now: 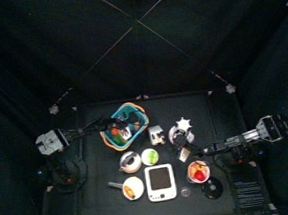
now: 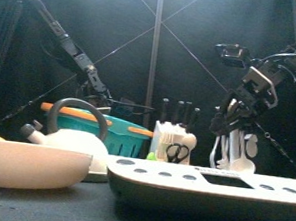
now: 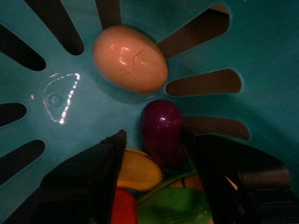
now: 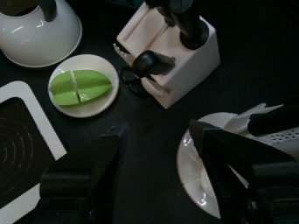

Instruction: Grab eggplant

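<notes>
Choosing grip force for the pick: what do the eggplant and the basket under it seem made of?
The eggplant looks like smooth, glossy moulded plastic, a toy, judging by its even purple sheen. The basket looks like hard teal plastic with moulded slots and a shiny finish.

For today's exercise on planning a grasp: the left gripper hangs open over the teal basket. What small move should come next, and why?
Probably ease the left gripper straight down. Its jaws stand open on either side of the purple eggplant in the teal basket, with nothing yet gripped. The egg lies beyond, apart from it.
</notes>
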`<move>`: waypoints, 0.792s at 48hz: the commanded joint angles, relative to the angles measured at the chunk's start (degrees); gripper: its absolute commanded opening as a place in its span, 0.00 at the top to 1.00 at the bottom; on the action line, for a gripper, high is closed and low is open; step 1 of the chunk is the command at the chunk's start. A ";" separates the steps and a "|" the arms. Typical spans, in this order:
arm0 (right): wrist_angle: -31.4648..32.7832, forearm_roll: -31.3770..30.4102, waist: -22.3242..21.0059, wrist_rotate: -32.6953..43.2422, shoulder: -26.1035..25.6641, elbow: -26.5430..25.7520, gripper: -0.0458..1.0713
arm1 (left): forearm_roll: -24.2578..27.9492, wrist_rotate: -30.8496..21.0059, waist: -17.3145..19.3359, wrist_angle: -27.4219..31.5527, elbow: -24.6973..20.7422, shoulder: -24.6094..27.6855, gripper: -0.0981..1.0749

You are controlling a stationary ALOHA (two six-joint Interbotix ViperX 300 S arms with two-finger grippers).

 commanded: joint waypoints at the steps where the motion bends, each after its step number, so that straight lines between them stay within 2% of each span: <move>1: -0.09 -0.18 -0.09 -0.09 -0.53 -1.14 0.15 | 0.26 0.00 0.70 0.00 -0.44 -0.09 0.16; 25: -0.09 -0.09 -0.09 -0.09 -0.44 -1.23 0.15 | 0.35 -0.09 2.64 0.00 -0.44 1.32 0.19; 38: -0.09 -0.18 -0.09 -0.09 -0.35 -1.23 0.15 | 0.53 -0.18 2.64 0.00 -0.35 0.97 0.38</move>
